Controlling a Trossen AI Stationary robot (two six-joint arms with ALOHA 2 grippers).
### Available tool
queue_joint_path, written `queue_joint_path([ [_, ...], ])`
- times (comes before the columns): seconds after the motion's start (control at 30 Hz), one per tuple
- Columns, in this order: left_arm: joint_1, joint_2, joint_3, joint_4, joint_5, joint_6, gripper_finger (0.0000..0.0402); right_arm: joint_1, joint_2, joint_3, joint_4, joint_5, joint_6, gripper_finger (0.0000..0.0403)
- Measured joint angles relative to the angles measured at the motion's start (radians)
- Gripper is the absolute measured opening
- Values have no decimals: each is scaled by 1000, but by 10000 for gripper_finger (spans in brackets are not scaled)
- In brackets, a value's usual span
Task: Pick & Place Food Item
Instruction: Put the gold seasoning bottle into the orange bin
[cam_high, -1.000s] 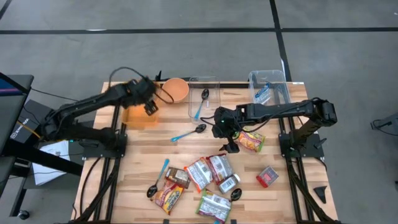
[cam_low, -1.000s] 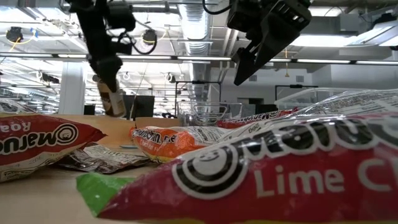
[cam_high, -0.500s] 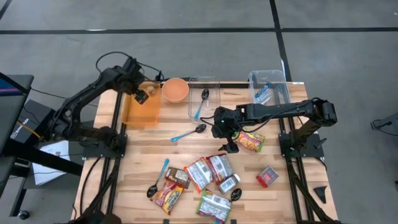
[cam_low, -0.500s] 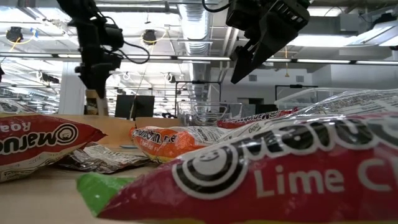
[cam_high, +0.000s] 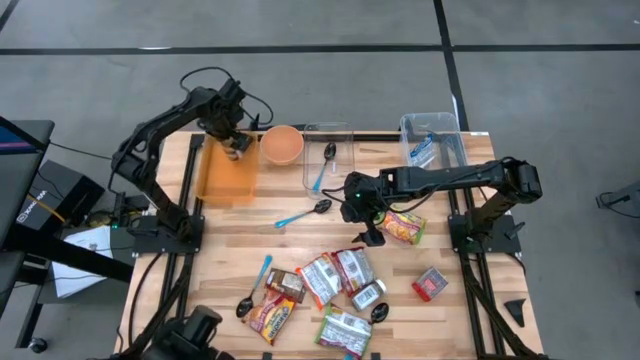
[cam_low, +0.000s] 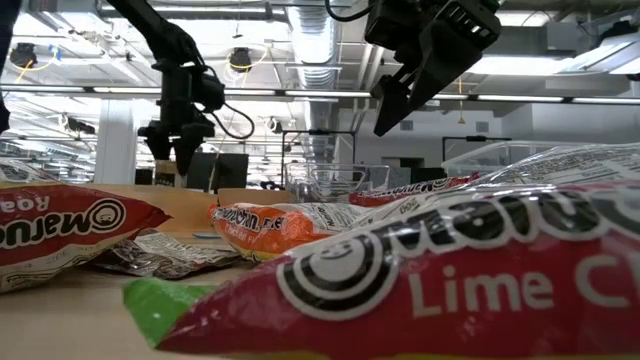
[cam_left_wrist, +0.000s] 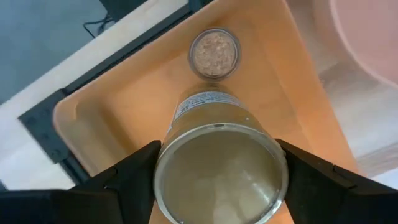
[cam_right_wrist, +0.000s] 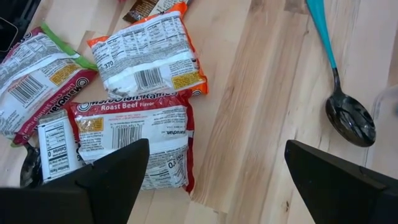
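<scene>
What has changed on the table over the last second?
The left gripper, shut on a can, swung from the near end of the orange tray to its far end, beside the orange bowl. The right gripper stayed open over the table middle; packets and spoons did not move.

Both my arms are dark, nearly black, built from slim tubular links with chunkier rounded joint housings. The left arm (cam_high: 165, 125) carries a thin black cable that loops loosely off the links just behind its gripper (cam_high: 236, 147). The right arm (cam_high: 450, 178) has a bulky rounded joint farthest from its gripper (cam_high: 366, 232) and a blocky wrist just behind it. In my wrist views, each gripper's two fingers (cam_right_wrist: 106, 174) are flat, matte black, broad wedge-like plates with plain, unmarked faces.
</scene>
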Motion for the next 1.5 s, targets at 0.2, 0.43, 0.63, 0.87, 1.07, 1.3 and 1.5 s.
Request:
queue_joint_path([
  [0.2,0,6,5,5,35,0,270,0,0,0,-5,0,0,370],
  [0.43,0,6,5,-3,34,8,270,0,0,0,-5,-1,0,370],
  [0.63,0,6,5,3,30,9,335,0,0,0,-4,-2,0,370],
  [0.87,0,5,5,44,31,23,372,0,0,0,-4,-2,-1,370],
  [1.07,-4,-50,5,94,27,43,344,0,0,0,-1,-2,-8,370],
  [1.3,-41,-155,5,106,118,69,291,0,0,0,-1,-2,-7,370],
  [1.5,-131,-202,-30,87,243,46,204,0,0,0,-2,-2,-3,370],
])
